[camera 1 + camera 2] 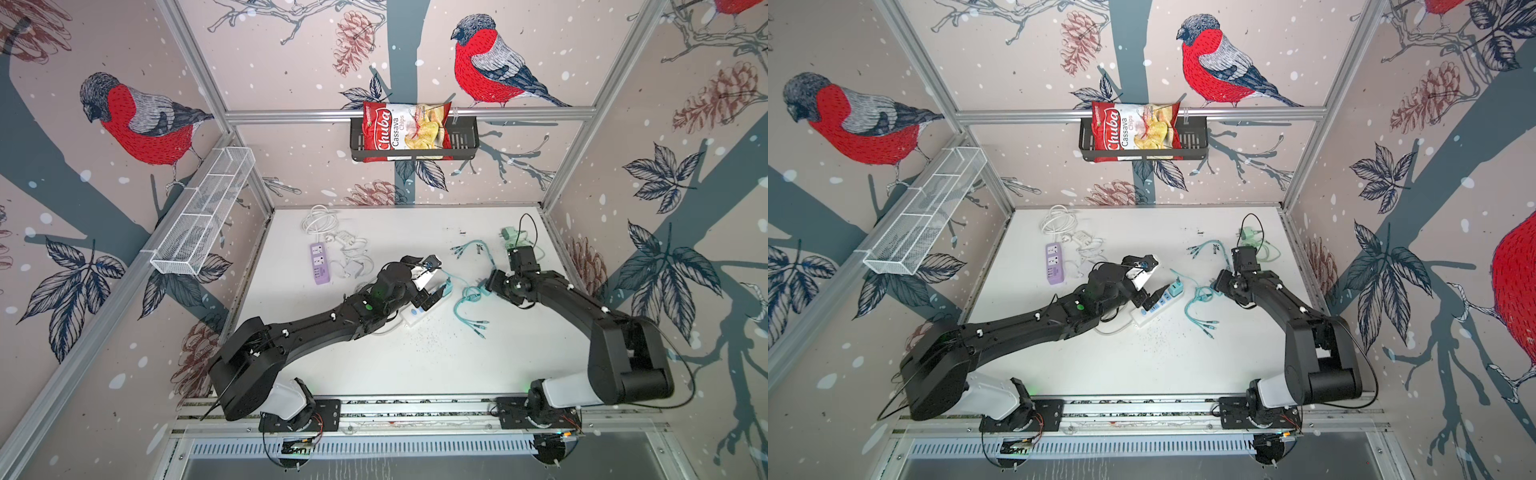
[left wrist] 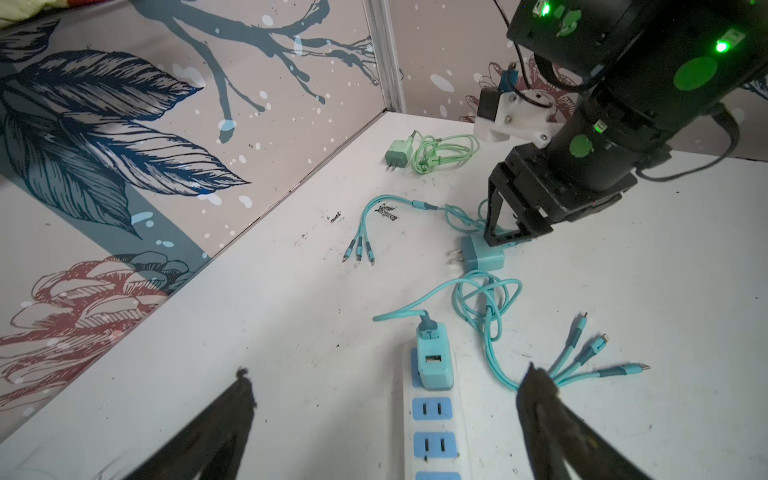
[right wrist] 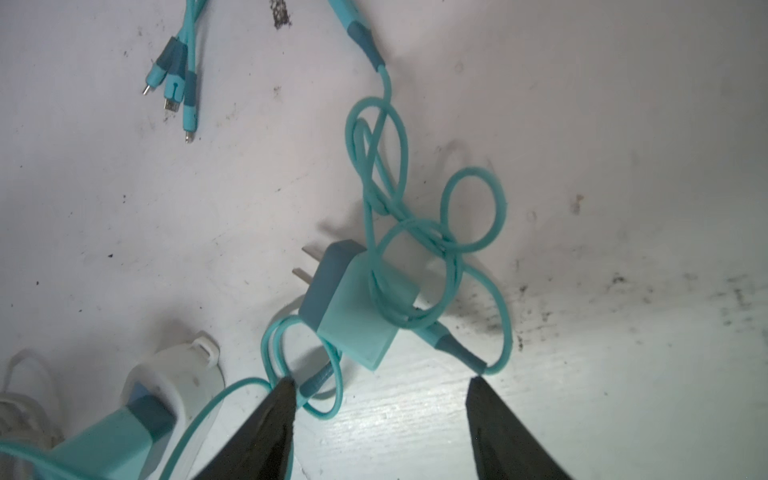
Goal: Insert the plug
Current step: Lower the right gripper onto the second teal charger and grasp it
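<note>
On the left gripper [image 2: 390, 374] we see the jaws spread as wide as they go, holding nothing. They hang above the white power strip [image 2: 432, 415], one finger to either side of it and clear of it. On the right gripper [image 3: 380, 381] the jaws are partly open with only bare surface [image 3: 582, 415] between them. One fingertip [image 3: 286, 384] sits right at a loop of teal cable [image 3: 457, 249]; we cannot tell whether it touches.

The only writing we can read is on the red bag [image 1: 405, 131] in the black wall basket [image 1: 465, 141]: "Chuba Cassava Chips".

The plug [image 3: 357, 316] is a small teal charger block with a darker teal face and two flat metal prongs [image 3: 307, 266]. It lies on its side on the surface, just beyond the right jaws, with its prongs pointing away from them. Its own cable is coiled over and around the body. It is near the end of the white strip but apart from it. A second teal charger [image 2: 434, 361] stands upright in that strip's end socket, and the blue sockets next to it are free.
</note>
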Robot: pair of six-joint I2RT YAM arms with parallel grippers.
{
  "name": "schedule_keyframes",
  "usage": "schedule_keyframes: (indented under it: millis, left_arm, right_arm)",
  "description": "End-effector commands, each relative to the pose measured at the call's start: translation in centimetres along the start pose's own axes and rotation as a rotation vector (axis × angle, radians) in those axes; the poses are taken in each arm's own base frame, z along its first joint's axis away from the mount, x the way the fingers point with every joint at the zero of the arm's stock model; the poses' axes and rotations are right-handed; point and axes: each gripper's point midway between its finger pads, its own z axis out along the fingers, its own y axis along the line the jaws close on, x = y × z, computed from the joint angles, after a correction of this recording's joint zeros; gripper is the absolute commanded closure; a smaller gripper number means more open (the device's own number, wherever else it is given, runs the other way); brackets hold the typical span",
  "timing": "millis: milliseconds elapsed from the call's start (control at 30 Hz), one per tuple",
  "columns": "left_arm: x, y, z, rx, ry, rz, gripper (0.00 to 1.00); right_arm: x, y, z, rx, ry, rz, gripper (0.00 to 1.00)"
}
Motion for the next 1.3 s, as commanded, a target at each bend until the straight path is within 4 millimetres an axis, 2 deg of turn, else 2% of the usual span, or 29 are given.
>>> schedule_keyframes:
  millis: [0, 167, 300, 500, 667, 1033, 1167, 1267]
  left_arm:
    - [-1.4, -0.4, 0.3, 0.021, -0.046, 0.016, 0.03]
    - [-1.3, -1.0, 0.2, 0.037, -0.046, 0.008, 0.03]
    - [-0.6, -1.3, -0.3, 0.039, -0.040, -0.014, 0.03]
    - [0.5, -1.6, -1.0, 0.041, -0.031, -0.052, 0.03]
    - [1.4, -2.2, -1.2, 0.056, -0.016, -0.074, 0.03]
    - [1.2, -2.5, -1.2, 0.065, -0.015, -0.065, 0.03]
    - [1.1, -2.3, -1.4, 0.053, -0.014, -0.059, 0.03]
    - [1.1, -2.3, -1.6, 0.050, -0.015, -0.055, 0.03]
  right_arm:
    - [-0.7, 2.1, -0.3, -0.122, -0.035, 0.057, 0.35]
    - [-2.8, 3.4, -0.4, -0.142, -0.092, 0.066, 0.35]
    - [-4.1, 5.6, 0.5, -0.158, -0.072, 0.019, 0.36]
    - [-4.5, 7.2, 3.4, -0.122, -0.011, -0.028, 0.36]
    - [-4.3, 8.5, 4.3, -0.116, 0.004, -0.077, 0.36]
    - [-2.4, 6.0, 5.9, -0.010, 0.045, -0.089, 0.36]
    - [-1.1, 5.2, 5.6, 0.008, 0.058, -0.089, 0.36]
    - [0.1, 3.6, 4.6, 0.069, 0.061, -0.096, 0.34]
